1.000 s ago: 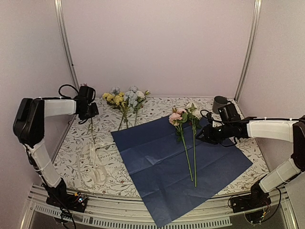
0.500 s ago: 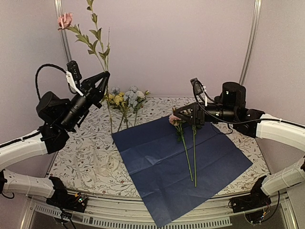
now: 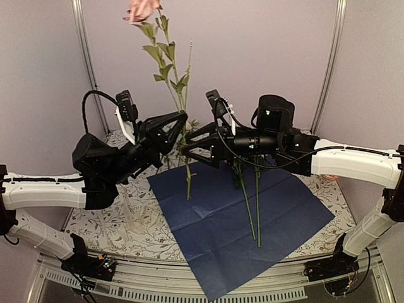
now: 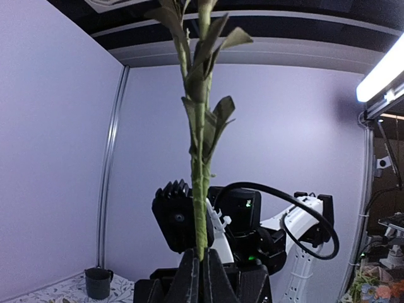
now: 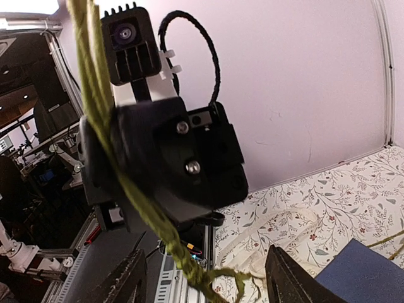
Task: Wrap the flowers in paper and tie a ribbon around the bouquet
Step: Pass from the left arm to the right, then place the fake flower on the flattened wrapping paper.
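My left gripper (image 3: 182,123) is shut on a tall flower stem (image 4: 201,158) and holds it upright above the table, its pink bloom (image 3: 142,9) at the top. Facing it, my right gripper (image 3: 187,149) stands open, and the lower stem (image 5: 126,196) passes between its spread fingers (image 5: 290,278) without being pinched. The paper (image 3: 252,240) lies flat, navy face up, with two flowers (image 3: 249,202) on it. The cream ribbon (image 5: 297,233) lies on the tablecloth to the paper's left. No bouquet is in view.
A floral tablecloth (image 3: 120,221) covers the table. More flowers (image 4: 372,290) lie at the back, mostly hidden behind the arms in the top view. A dark cup (image 4: 98,282) stands at the back. Metal frame posts (image 3: 85,57) rise at both rear corners.
Both arms swung up and toward the middle. The left one carried the tall flower rightward over the paper's near-left part. The right gripper opened wider and came around the stem.
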Robot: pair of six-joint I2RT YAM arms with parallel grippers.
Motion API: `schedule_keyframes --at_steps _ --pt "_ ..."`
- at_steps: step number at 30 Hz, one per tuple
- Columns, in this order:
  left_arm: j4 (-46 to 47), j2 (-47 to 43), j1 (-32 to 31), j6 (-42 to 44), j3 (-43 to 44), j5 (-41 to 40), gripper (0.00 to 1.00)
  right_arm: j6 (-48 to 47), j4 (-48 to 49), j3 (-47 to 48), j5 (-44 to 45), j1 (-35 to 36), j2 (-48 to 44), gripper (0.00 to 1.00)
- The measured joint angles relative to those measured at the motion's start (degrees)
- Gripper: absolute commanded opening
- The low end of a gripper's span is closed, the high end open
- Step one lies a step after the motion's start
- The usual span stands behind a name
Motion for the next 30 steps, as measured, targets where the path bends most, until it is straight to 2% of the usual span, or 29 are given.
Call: schedule_keyframes --at_steps 1,2,5,6,8,9,10,11,12,13,16,19,22,25,30 --pt "0.2 1.2 -0.6 -0.6 0.2 0.6 0.0 -0.3 0.1 0.1 -0.1 0.3 0.3 0.56" --pt "0.2 2.1 -0.9 -1.1 0.3 1.2 0.0 -0.5 0.1 0.1 -0.1 0.6 0.4 0.44" --pt "0.7 3.2 -1.1 -2.3 0.5 2.1 0.0 -1.1 0.5 0.1 0.4 0.8 0.4 0.05" --pt "1.1 3.2 -1.2 -2.7 0.5 2.3 0.0 -1.2 0.7 0.1 0.7 0.8 0.4 0.0" --pt "1.4 3.2 -1.1 -3.2 0.6 1.7 0.0 -1.3 1.1 0.1 0.3 0.9 0.3 0.0" --pt "1.5 3.2 -1.0 -3.5 0.6 1.5 0.07 -1.1 1.2 0.1 0.6 1.1 0.3 0.0" --pt "1.6 3.2 -1.1 -3.8 0.6 1.2 0.38 -0.9 1.3 0.0 0.7 1.2 0.1 0.0" --pt "1.4 3.1 -1.2 -4.3 0.6 0.7 0.6 -0.6 1.2 -0.1 0.9 1.2 -0.1 0.0" --pt "0.6 3.0 -1.2 -4.4 0.6 -0.4 0.7 0.0 1.0 -0.4 1.2 1.0 -0.3 0.0" --pt "-0.6 2.8 -1.2 -4.5 0.7 -1.7 0.75 0.7 0.7 -0.8 1.6 0.7 -0.5 0.0" --pt "-11.5 2.2 -0.7 -4.6 3.3 -8.9 0.81 4.5 -1.3 -3.9 3.1 -1.8 -2.3 0.0" --pt "-26.6 2.4 0.9 -4.6 8.3 -17.8 0.81 10.8 -6.4 -8.3 5.4 -6.4 -4.1 0.0" --pt "-40.5 3.6 6.0 -7.0 11.9 -23.2 0.81 15.5 -13.1 -12.4 7.2 -11.2 -3.9 0.0" --pt "-50.8 5.2 13.0 -10.0 11.1 -25.3 0.81 17.9 -19.0 -15.5 8.1 -14.1 -1.5 0.0" --pt "-59.5 7.0 18.0 -11.9 7.2 -24.1 0.81 18.1 -26.8 -16.1 9.3 -14.7 6.5 0.02"
